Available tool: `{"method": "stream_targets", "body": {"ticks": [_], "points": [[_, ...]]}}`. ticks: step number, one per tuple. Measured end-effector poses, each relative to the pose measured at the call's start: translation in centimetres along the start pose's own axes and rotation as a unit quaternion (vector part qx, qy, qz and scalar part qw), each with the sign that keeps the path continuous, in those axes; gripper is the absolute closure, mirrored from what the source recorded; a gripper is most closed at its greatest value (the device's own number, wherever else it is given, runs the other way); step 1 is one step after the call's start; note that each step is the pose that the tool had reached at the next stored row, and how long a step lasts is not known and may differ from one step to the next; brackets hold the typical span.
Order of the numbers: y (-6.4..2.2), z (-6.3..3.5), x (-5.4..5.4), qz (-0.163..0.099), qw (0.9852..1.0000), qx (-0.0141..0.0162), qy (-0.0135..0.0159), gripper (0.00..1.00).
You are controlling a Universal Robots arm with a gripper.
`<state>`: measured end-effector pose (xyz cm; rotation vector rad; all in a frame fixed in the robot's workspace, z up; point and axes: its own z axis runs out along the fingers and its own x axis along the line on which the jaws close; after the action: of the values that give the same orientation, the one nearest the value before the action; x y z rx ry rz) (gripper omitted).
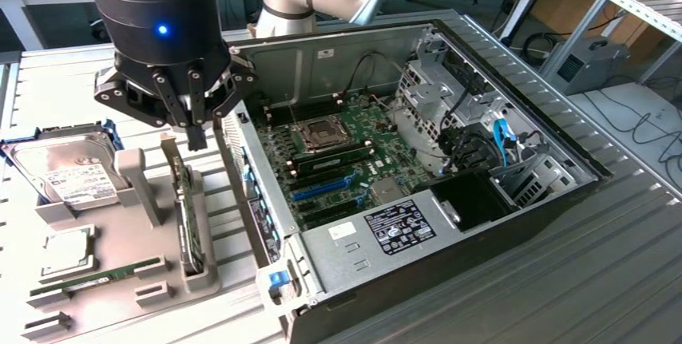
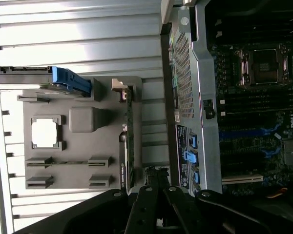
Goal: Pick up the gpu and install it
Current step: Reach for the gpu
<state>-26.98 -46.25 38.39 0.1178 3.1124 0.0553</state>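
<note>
The gpu [image 1: 190, 218] stands on edge in the grey holder [image 1: 128, 280], just beside the open computer case [image 1: 426, 224], its long axis parallel to the case wall. The wrist view looks straight down its thin top edge [image 2: 128, 141]. In the exterior view the gripper [image 1: 196, 138] hovers over its far end, pinched narrow and empty.

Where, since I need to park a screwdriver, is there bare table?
Bare slatted table lies at the exterior view's right, beside the computer case. The grey tray is crowded with hard drive and gpu, the end effector above it. The strip between tray and case is narrow.
</note>
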Motion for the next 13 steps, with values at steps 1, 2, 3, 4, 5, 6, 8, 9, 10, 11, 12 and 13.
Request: {"method": "stream_targets", "body": {"ticks": [1,2,3,4,5,6,8,9,10,11,12,13], "points": [[-0.04,0.0,0.0,0.0,1.0,0.0001,0.0,0.89],[-0.08,0.01,-0.01,0.0,1.0,0.0001,0.0,0.89],[-0.12,0.01,-0.01,0.0,1.0,0.0001,0.0,0.89],[-0.17,0.02,-0.01,0.0,1.0,0.0002,0.0,0.89],[-0.21,0.03,-0.02,0.0,1.0,0.0002,0.0,0.89],[-0.25,0.03,-0.02,0.0,1.0,0.0003,0.0,0.89],[-0.34,0.05,-0.03,0.0,1.0,0.0003,0.0,0.89],[-0.38,0.05,-0.03,0.0,1.0,0.0004,0.0,0.89],[-0.42,0.06,-0.03,0.0,1.0,0.0004,0.0,0.89],[-0.48,0.06,-0.03,0.0,1.0,0.0004,0.0,0.89],[-0.54,0.07,-0.04,0.0,1.0,0.0005,0.0,0.89],[-0.57,0.08,-0.04,0.0,1.0,0.0006,0.0,0.89]]}}
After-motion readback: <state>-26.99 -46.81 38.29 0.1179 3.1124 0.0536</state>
